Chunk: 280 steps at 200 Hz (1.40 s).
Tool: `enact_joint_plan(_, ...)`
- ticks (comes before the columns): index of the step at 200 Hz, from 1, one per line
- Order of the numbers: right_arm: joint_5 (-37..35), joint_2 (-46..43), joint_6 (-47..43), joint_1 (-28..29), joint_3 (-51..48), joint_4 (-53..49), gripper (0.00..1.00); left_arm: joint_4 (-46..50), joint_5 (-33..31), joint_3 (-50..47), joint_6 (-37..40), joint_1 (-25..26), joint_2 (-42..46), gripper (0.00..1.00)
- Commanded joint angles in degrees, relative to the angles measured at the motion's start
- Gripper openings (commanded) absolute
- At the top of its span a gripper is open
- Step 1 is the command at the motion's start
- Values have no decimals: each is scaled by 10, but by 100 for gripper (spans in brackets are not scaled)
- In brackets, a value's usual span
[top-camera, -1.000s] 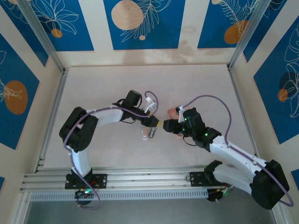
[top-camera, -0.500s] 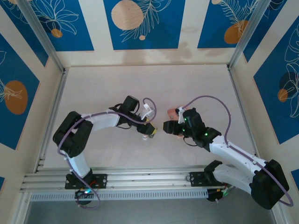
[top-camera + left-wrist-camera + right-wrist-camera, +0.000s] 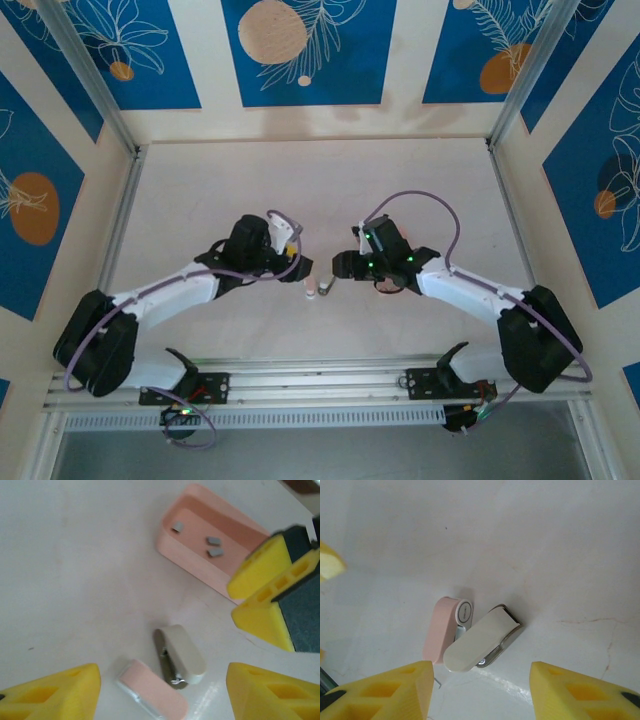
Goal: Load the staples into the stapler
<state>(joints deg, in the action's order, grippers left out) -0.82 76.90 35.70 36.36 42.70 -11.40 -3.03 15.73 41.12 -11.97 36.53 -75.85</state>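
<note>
Left gripper [image 3: 161,690] now sits further left than a second ago, and right gripper [image 3: 482,680] has shifted left too. Staples [image 3: 213,540]: three grey bits loose in pink tray [image 3: 192,570]. Near the tray, pink stapler [image 3: 152,687] and white stapler [image 3: 185,652] lie touching on table [image 3: 75,580]. Both grippers hover above them, jaws apart, empty.

Bright, even, diffuse light floods the pale worktop [image 3: 400,190], and shadows are faint and soft-edged. In the right wrist view the white stapler [image 3: 480,640] casts a dim shadow toward 1 o'clock, with glossy glare at 6 o'clock. On the left end effector [image 3: 162,687], the yellow fingers [image 3: 55,692] blur at 5 and 7 o'clock.
</note>
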Motion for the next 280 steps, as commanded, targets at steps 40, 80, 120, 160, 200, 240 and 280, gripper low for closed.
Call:
enact_joint_plan(40,26,69,14,32,25,-15,53,-47,-107,-59,-62,3,40,68)
enact_joint_plan(80,24,98,18,40,36,-19,52,-89,-105,-95,-75,3,56,68)
enact_joint_plan(120,23,104,24,46,48,-21,52,-78,-107,-93,-55,3,71,70)
enact_joint_plan(160,21,99,17,46,63,-34,52,-78,-114,-99,-61,3,70,70)
enact_joint_plan(200,26,119,11,46,78,-42,45,-82,-112,-108,-67,3,74,70)
enact_joint_plan(240,25,164,37,49,44,-28,32,-85,-126,-120,-65,3,92,70)
enact_joint_plan(280,0,184,44,58,33,-38,25,-72,-123,-113,-59,3,93,70)
